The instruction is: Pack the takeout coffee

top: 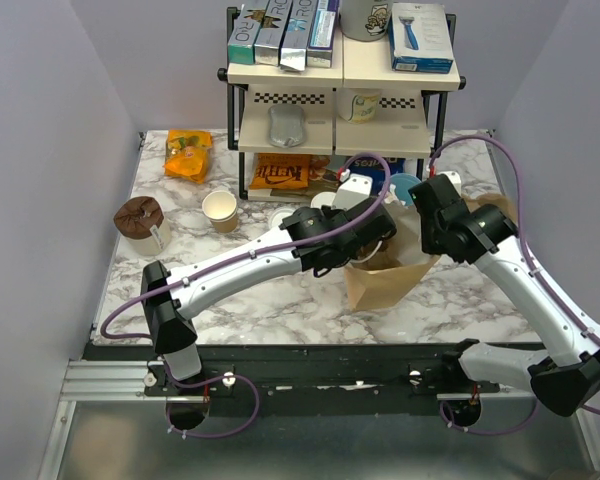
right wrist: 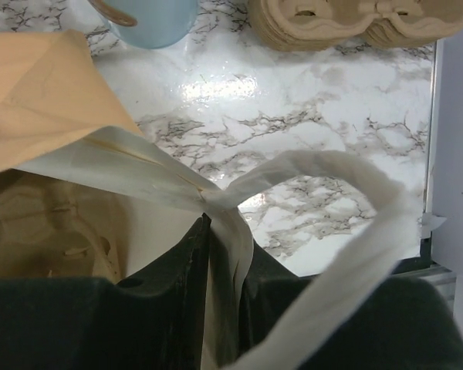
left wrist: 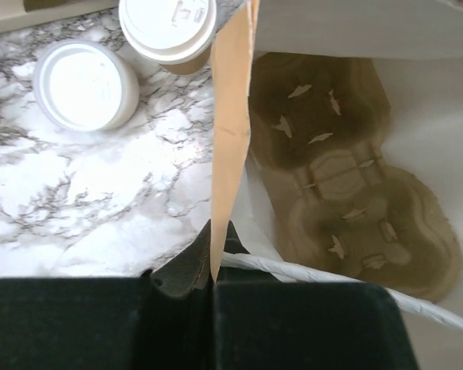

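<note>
The takeout coffee (left wrist: 167,27), a tan cup with a white lid, stands on the marble outside the brown paper bag (left wrist: 230,116), beyond its left wall. My left gripper (left wrist: 214,270) is shut on that wall's top edge. My right gripper (right wrist: 224,239) is shut on the opposite rim, where the white twisted handle (right wrist: 347,193) joins it. A moulded pulp cup carrier (left wrist: 347,185) lies flat on the bag's floor. From above, the bag (top: 385,275) stands open between the left gripper (top: 352,250) and the right gripper (top: 427,245).
A round white lid or container (left wrist: 85,83) lies near the coffee. A light-blue cup (right wrist: 150,15) and stacked pulp carriers (right wrist: 339,19) sit behind the bag. A lidless tan cup (top: 220,210), a brown wrapped item (top: 140,220) and an orange packet (top: 188,153) lie left. The shelf rack (top: 340,95) stands at the back.
</note>
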Available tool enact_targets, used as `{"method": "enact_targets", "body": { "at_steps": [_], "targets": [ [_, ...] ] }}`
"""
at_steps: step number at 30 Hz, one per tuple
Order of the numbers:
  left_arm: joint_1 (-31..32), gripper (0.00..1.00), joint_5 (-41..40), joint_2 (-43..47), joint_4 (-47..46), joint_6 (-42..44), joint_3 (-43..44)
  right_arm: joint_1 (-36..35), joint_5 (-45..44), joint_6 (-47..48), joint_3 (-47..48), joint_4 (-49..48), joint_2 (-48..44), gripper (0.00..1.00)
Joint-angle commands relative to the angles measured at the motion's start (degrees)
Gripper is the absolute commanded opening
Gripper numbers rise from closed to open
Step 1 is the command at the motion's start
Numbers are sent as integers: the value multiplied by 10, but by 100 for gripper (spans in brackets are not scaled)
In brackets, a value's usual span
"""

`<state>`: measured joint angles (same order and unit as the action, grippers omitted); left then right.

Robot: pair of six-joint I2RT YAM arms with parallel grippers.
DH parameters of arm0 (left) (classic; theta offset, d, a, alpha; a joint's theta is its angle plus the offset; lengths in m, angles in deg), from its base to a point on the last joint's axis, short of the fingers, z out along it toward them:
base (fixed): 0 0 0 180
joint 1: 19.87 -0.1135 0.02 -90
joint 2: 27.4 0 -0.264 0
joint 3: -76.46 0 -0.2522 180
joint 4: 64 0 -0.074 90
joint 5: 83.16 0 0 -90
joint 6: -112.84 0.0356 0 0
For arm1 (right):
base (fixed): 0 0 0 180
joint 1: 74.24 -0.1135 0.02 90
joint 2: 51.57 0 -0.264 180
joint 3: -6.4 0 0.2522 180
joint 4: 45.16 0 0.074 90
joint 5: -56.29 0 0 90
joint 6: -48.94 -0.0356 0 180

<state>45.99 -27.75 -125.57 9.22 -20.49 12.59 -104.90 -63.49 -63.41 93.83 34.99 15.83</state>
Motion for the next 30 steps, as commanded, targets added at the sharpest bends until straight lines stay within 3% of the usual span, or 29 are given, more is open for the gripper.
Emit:
{"method": "enact_targets", "body": {
  "at_steps": [1, 4, 6, 9, 17, 20, 21, 22, 23, 24, 28, 30],
  "targets": [
    [1, 5, -37, 7, 101, 60, 13, 5, -68, 17, 18, 65, 5, 21],
    [1, 7, -29, 0, 115, 73, 20, 4, -52, 34, 31, 63, -6, 21],
    [1, 15, -3, 1, 86, 90, 20, 4, 25, 56, 32, 26, -16, 21],
    [2, 16, 59, 7, 41, 111, 17, 4, 139, 91, 25, -18, -38, 21],
    [3, 16, 80, 34, 25, 118, 26, 4, 229, 100, 39, -25, -53, 21],
    [3, 20, 96, 54, 0, 120, 0, 4, 254, 103, 33, -31, -56, 20],
    [3, 29, 107, 57, -14, 119, -15, 4, 256, 105, 30, -35, -56, 20],
    [2, 59, 119, 74, -41, 113, -43, 4, 254, 116, 14, -50, -63, 18],
    [1, 64, 123, 79, -51, 113, -53, 3, 250, 119, 9, -59, -67, 17],
    [0, 76, 128, 83, -67, 106, -67, 4, 247, 120, 4, -76, -70, 17],
    [-7, 95, 172, 122, -123, 98, -108, 4, 271, 140, -31, -135, -98, 13],
    [-16, 99, 197, 143, -151, 96, -138, 4, 303, 143, -57, -163, -119, 12]
  ]
}}
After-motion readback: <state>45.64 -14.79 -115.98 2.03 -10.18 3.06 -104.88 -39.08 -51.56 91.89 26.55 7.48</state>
